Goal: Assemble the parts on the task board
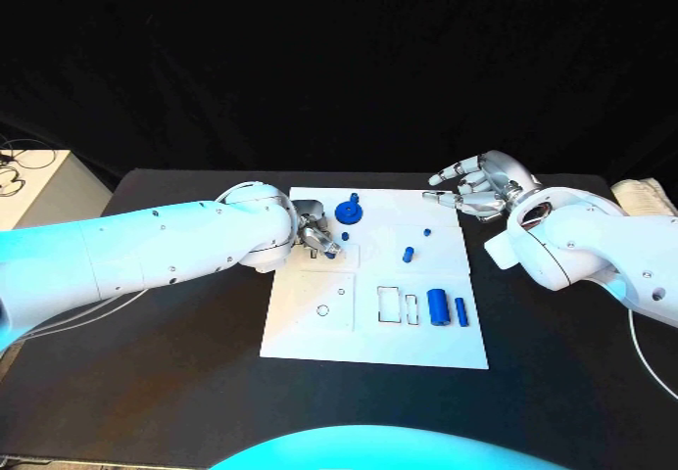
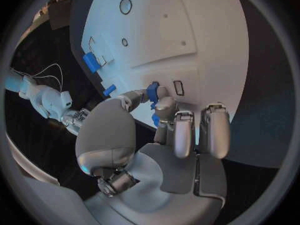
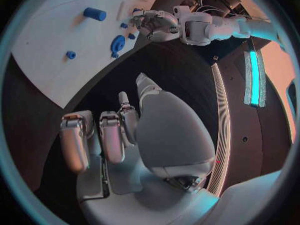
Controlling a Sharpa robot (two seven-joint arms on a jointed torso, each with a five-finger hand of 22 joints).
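Black surface (image 1: pixel 169 362) carries the white task board (image 1: pixel 374 338) at centre. Left hand (image 1: pixel 316 233) rests over the board's upper left area, pinching a small blue part (image 2: pixel 152 92) between thumb and fingertip just above the board. Judged step: seating this part in a nearby slot (image 2: pixel 178 87). The next move calls for opening the left hand to release the part. Right hand (image 1: pixel 480 183) hovers beyond the board's far right corner, fingers spread, holding nothing. Other blue parts (image 1: pixel 438 306) lie on the board's right half.
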